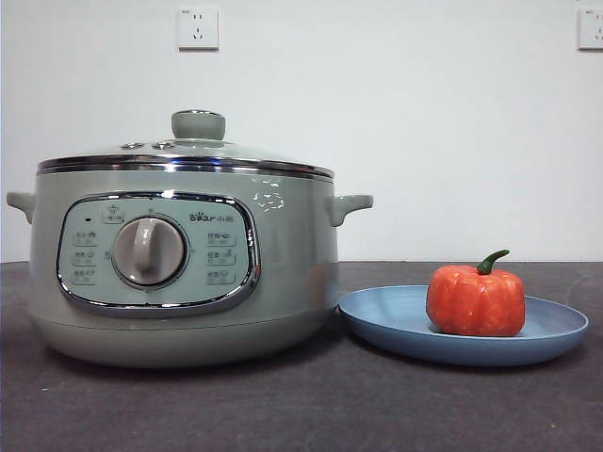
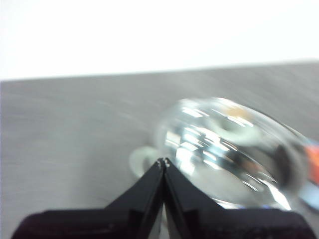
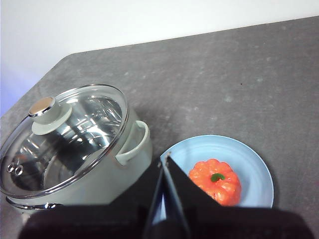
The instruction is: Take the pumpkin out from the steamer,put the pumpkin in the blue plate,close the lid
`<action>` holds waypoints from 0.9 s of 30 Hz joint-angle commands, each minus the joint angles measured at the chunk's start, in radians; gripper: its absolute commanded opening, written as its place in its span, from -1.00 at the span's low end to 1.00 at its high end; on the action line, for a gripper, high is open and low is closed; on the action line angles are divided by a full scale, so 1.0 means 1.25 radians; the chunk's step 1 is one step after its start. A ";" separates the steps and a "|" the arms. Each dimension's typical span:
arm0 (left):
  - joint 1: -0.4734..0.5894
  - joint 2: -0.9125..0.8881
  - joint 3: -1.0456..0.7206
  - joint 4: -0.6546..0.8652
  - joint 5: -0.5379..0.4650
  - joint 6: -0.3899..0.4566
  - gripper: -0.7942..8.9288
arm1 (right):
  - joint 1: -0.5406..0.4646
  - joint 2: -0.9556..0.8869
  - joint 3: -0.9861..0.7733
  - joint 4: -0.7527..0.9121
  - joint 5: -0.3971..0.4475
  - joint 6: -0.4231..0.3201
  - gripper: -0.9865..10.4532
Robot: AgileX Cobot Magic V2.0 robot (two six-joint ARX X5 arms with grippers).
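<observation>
The sage-green steamer (image 1: 179, 273) stands at the left of the table with its glass lid (image 1: 188, 155) seated on the rim, knob (image 1: 198, 123) up. The orange pumpkin (image 1: 476, 299) with a green stem sits on the blue plate (image 1: 556, 334) to the steamer's right. In the right wrist view the lid (image 3: 75, 134), pumpkin (image 3: 215, 181) and plate (image 3: 249, 159) lie below my right gripper (image 3: 165, 157), which is shut and empty. My left gripper (image 2: 163, 161) is shut and empty above the blurred lid (image 2: 229, 149). Neither arm shows in the front view.
The dark grey table (image 1: 311, 405) runs to a white wall with two sockets (image 1: 198, 28). The steamer's side handle (image 1: 349, 205) reaches out over the plate's rim. In the right wrist view the table's rounded corner (image 3: 65, 59) lies beyond the steamer.
</observation>
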 commanded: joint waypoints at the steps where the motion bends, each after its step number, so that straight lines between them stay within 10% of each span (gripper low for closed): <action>1: 0.045 -0.020 -0.034 0.045 -0.001 0.008 -0.84 | 0.001 -0.001 -0.006 0.005 0.002 0.008 -0.86; 27: 0.097 -0.205 -0.540 0.400 -0.001 0.009 -0.84 | 0.001 -0.001 -0.006 -0.007 0.002 0.008 -0.86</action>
